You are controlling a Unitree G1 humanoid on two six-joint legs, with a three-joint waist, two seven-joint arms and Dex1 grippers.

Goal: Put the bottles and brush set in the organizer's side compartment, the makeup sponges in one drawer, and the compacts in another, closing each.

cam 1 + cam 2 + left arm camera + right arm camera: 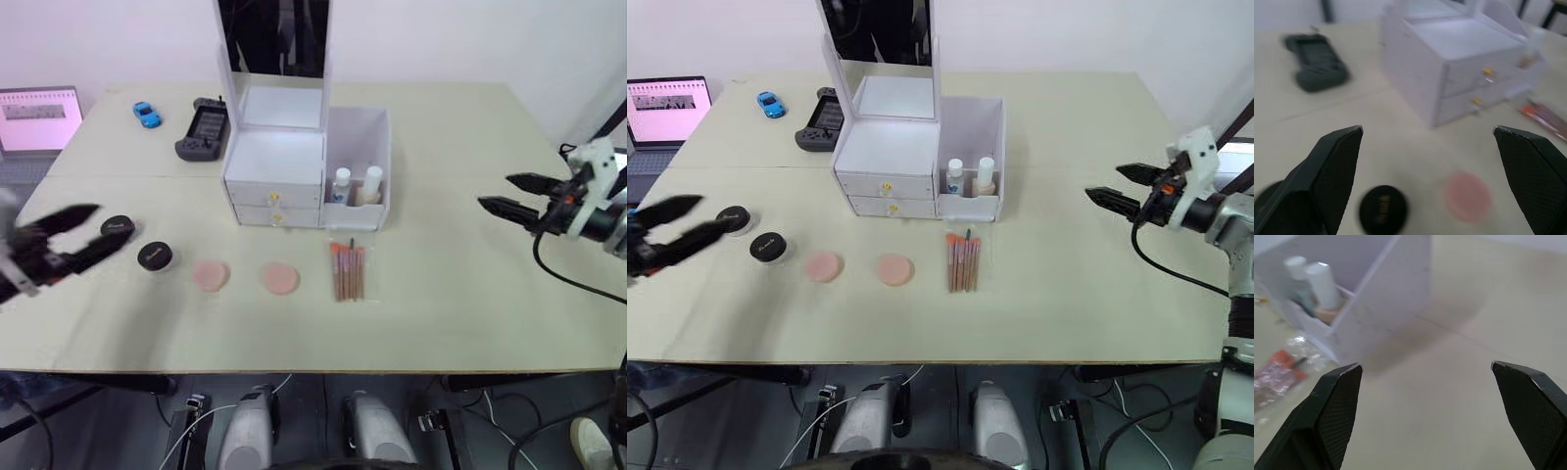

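Currently, by item:
Bottles (357,185): both stand in the side compartment (376,125) of the organizer (274,176).
Brush set (347,271): lies on the table (470,294) just in front of that bin.
Sponges (280,278): two pink discs near the drawers.
Compacts (154,257): beside the left gripper (61,238), which is wide open and empty.
Right gripper (521,195): spread wide, holding nothing, well apart from the bin.
Risk: the flat packet may slip from a pinch or catch on the bin wall.
Left wrist view: shows both drawers shut, gold knobs (1488,72) facing out.

The compacts (155,257) carry gold lettering on their black lids, perhaps a brand, too small to read.
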